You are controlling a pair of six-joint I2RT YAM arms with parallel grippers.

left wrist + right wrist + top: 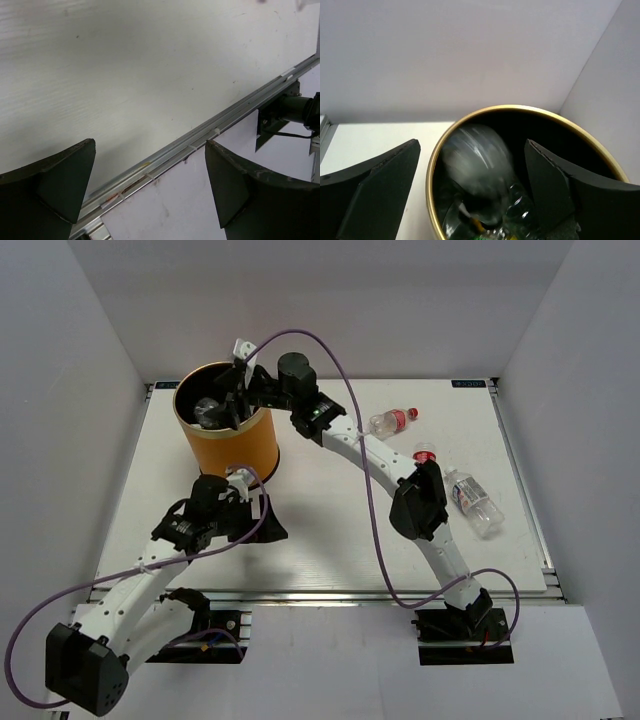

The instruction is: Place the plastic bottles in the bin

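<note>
While my right gripper [470,150] hangs over the bin [236,448], its jaws stand spread and pinch nothing. A clear bottle [477,167], blurred, shows between them inside the gold rim, above other bottles [521,212] lower in the black inside. My left gripper [150,147] is spread too, bare, over the table [330,540] near its front edge. Well right of the bin, I see a red-labelled bottle [392,421] and a blue-white-labelled bottle [472,502] lying on the table.
</note>
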